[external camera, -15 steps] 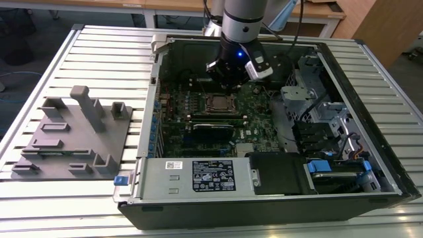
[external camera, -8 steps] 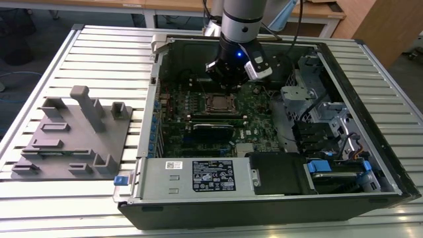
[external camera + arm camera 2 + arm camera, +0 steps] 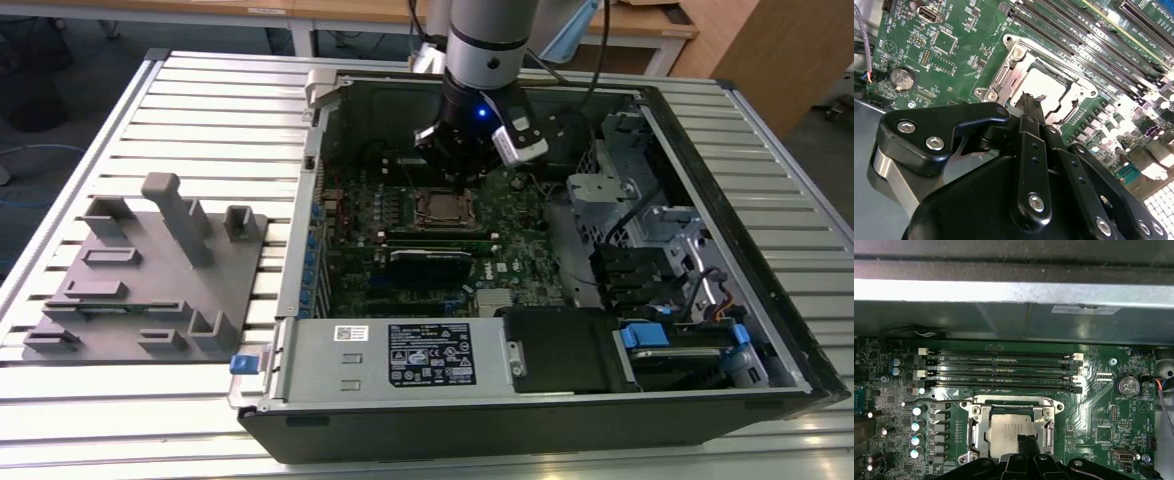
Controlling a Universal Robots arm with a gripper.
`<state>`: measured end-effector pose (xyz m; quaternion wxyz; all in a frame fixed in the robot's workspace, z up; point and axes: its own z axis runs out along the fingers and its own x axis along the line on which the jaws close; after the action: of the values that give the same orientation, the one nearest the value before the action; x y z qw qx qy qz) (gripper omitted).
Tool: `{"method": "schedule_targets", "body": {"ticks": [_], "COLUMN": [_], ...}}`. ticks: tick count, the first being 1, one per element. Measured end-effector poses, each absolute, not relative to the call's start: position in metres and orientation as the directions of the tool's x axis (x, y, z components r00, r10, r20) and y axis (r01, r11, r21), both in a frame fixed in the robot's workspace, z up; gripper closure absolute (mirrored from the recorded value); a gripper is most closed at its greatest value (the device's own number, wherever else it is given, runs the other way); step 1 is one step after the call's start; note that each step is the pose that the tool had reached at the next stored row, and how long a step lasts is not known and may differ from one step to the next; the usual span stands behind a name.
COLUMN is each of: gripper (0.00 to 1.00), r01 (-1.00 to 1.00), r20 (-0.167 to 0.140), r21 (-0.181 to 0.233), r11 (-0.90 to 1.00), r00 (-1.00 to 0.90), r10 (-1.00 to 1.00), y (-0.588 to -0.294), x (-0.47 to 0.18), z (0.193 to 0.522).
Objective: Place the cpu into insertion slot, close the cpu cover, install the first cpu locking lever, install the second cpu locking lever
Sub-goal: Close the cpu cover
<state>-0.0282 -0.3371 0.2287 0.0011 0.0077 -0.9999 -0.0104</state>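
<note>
With the jaws together just above the cpu [image 3: 1010,431], we should push the cover [image 3: 978,429] down evenly, not sideways.

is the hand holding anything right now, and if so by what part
Nothing is held. The hand is shut and empty, its tip just over the edge of the seated cpu.
</note>
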Motion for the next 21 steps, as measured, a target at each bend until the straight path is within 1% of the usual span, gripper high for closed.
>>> {"method": "schedule_targets", "body": {"ticks": [21], "gripper": [0.90], "r01": [-0.015], "r20": [0.002], "r21": [0.021], "r11": [1.000], "r00": [-1.000], "r10": [-0.015], "y": [-0.337], "x": [-0.042], "z": [0.223]}}
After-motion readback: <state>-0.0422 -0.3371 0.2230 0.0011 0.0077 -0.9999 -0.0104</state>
